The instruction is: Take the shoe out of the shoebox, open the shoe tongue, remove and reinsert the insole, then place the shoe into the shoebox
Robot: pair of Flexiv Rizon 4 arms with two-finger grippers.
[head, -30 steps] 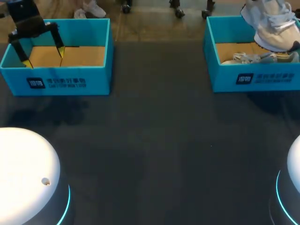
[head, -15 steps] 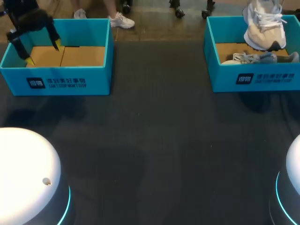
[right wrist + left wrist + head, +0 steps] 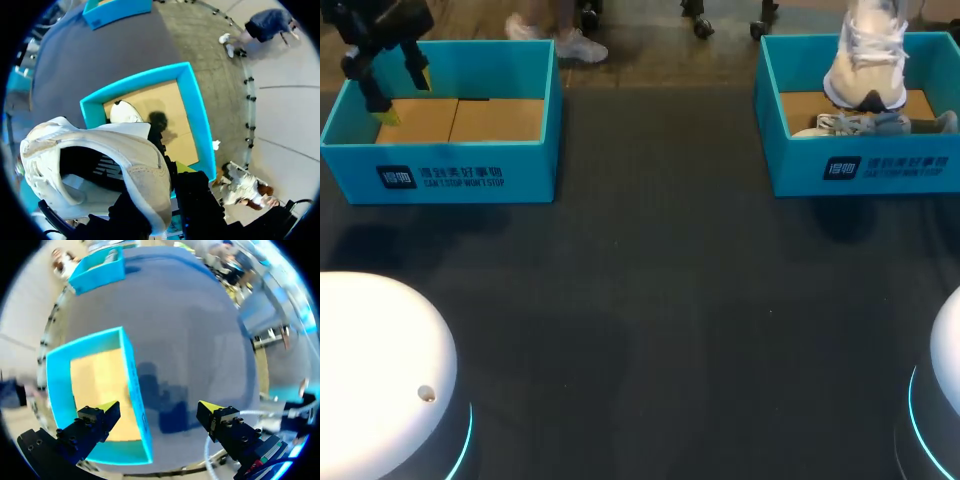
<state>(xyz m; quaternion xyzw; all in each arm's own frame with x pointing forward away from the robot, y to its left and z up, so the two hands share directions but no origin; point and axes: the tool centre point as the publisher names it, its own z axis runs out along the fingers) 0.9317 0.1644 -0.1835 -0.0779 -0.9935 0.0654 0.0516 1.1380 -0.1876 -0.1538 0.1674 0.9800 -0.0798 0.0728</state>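
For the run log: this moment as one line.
step: take shoe out | right gripper: shut on shoe above right box | left gripper: open over left box | second shoe: in right box

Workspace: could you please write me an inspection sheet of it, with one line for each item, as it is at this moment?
surface: dark table, bare between the two boxes
job's things: white shoe held in the air over the right shoebox; a second shoe lies inside that box; the left shoebox shows only its cardboard floor
clutter: nothing seen
grippers: left tool open, above a wall of the left shoebox, holding nothing; right tool shut on the white shoe at its heel collar
cables: white cable beside the left tool's finger
surroundings: nothing seen reaching over the table
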